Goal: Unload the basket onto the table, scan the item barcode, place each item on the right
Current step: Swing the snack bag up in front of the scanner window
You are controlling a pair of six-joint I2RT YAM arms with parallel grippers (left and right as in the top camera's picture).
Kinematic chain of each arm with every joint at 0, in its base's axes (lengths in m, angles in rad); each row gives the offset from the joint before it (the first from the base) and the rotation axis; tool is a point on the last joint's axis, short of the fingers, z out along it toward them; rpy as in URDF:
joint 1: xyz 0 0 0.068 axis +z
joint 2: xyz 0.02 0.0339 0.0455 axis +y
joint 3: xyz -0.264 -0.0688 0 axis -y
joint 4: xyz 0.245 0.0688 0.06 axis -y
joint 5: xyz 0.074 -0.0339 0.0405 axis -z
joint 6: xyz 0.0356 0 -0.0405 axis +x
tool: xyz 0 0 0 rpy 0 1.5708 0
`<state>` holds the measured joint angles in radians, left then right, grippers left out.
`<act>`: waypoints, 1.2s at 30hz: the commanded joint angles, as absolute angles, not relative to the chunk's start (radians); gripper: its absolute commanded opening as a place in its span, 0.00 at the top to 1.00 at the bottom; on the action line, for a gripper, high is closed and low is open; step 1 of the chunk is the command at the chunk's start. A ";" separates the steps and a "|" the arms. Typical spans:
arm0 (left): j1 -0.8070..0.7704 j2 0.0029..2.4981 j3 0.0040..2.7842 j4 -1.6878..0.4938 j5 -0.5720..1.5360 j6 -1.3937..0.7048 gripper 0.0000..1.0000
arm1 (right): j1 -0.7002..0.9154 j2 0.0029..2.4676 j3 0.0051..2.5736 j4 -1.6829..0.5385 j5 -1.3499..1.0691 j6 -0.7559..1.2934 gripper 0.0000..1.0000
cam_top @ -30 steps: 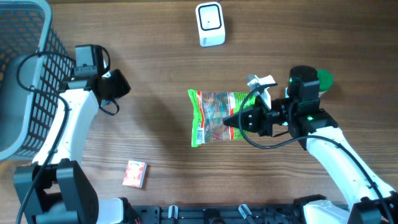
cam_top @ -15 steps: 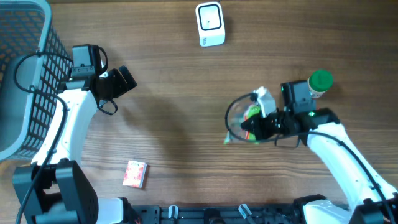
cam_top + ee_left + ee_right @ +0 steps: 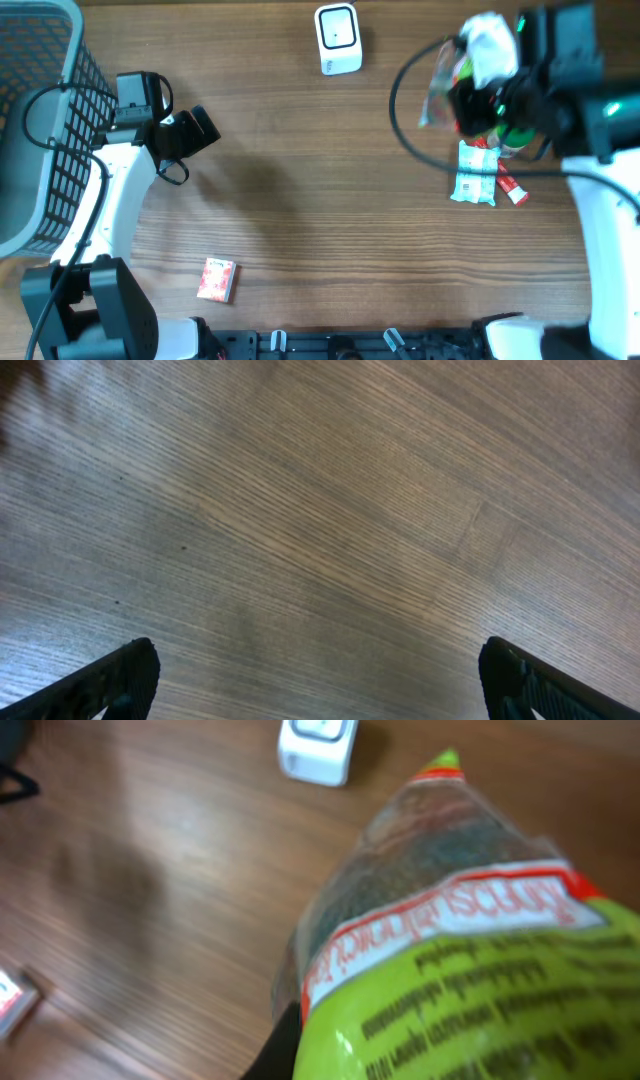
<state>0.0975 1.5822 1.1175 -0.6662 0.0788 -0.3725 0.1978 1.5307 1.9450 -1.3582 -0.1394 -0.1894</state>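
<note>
right arm [image 3: 600, 230] hanging high over the table [image 3: 300, 200], jaws clamping the snack bag [image 3: 450, 970] | left arm [image 3: 110, 200] hovering near the basket [image 3: 40, 120], jaws gaping wide

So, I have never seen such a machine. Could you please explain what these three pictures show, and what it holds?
These are two robot arms at a wooden table. One picture looks down from above; the other two come from cameras on the wrists. On the table lie a white scanner and a small red box; a grey basket stands at the left. The left gripper is open and empty; its camera sees only wood. The right gripper is shut on a green snack bag, raised off the table, filling its camera's view.
</note>
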 commanded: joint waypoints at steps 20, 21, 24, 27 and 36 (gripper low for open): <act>0.101 1.586 1.120 -0.665 0.076 -0.367 0.00 | 0.576 2.199 2.328 -0.967 0.583 -0.876 0.96; 0.101 1.586 1.120 -0.665 0.076 -0.367 0.00 | 0.576 2.222 2.328 -0.918 0.584 -0.897 0.96; 0.101 1.586 1.120 -0.665 0.076 -0.368 0.00 | 0.575 2.279 2.321 -0.760 0.595 -0.960 0.96; 0.101 1.586 1.120 -0.665 0.076 -0.367 0.00 | 0.575 2.331 2.312 -0.621 0.598 -1.002 0.96; 0.101 1.586 1.120 -0.665 0.076 -0.368 0.00 | 0.572 2.466 2.309 -0.343 0.632 -1.075 0.96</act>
<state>0.0975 1.5829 1.1175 -0.6655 0.0788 -0.3725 0.5755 2.4245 2.3100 -0.3801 0.5854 -1.0435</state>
